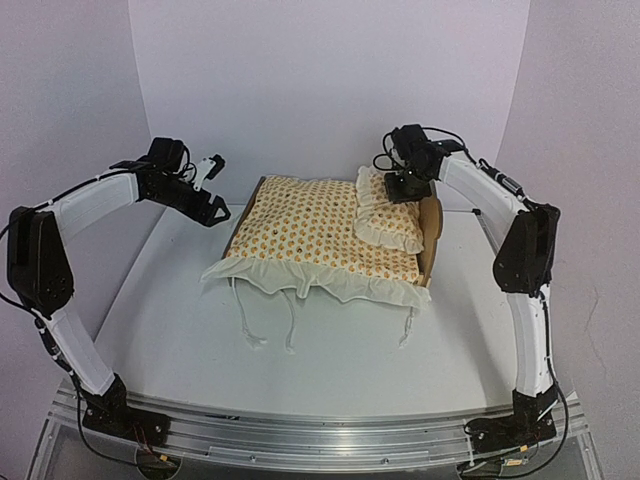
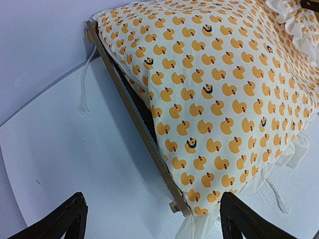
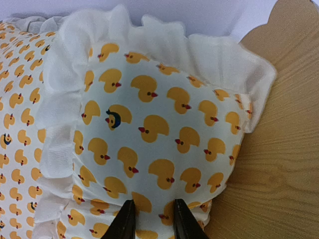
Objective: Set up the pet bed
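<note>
The pet bed's plywood headboard (image 1: 432, 226) stands at the right and its low footboard (image 1: 244, 212) at the left. The duck-print mattress cushion (image 1: 305, 228) lies on the frame and hides the base. The ruffled pillow (image 1: 386, 214) lies on the cushion against the headboard. My right gripper (image 1: 408, 186) is over the pillow. In the right wrist view its fingers (image 3: 124, 223) let go of the pillow (image 3: 154, 129) beside the headboard (image 3: 281, 149). My left gripper (image 1: 215, 188) is open and empty just off the footboard. The left wrist view shows the footboard rail (image 2: 134, 117) and cushion (image 2: 224, 89) between its spread fingers (image 2: 67, 219).
The cushion's ruffled edge hangs over the near side of the bed, and its white ties (image 1: 246, 320) trail on the table towards me. Another tie (image 2: 84, 84) lies by the footboard's far corner. White walls enclose the table at the back and sides.
</note>
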Action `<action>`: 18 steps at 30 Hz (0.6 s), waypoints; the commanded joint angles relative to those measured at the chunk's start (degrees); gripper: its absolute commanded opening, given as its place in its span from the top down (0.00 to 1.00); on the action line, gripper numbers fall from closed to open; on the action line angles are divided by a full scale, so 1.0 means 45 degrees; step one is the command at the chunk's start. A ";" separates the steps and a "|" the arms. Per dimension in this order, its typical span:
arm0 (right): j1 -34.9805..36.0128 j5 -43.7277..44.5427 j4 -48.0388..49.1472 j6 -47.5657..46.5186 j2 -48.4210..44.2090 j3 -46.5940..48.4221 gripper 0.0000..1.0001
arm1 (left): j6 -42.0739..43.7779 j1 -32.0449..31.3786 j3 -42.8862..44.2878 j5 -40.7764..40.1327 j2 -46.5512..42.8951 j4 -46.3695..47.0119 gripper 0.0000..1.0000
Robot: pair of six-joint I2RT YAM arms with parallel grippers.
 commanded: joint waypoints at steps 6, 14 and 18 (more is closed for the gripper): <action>0.0080 -0.0863 0.0155 0.0151 -0.0925 0.0760 0.32 | 0.0208 0.0073 0.0374 0.0013 -0.0845 -0.0265 0.09; 0.0192 -0.3439 0.0339 -0.0307 -0.4330 0.0530 0.14 | 0.0164 0.0981 -0.0047 0.0286 -0.2696 -0.0762 0.06; -0.0039 -0.2986 0.0384 -0.0451 -0.6657 -0.1293 0.06 | 0.0143 0.1148 -0.1619 0.0365 -0.4766 -0.0290 0.01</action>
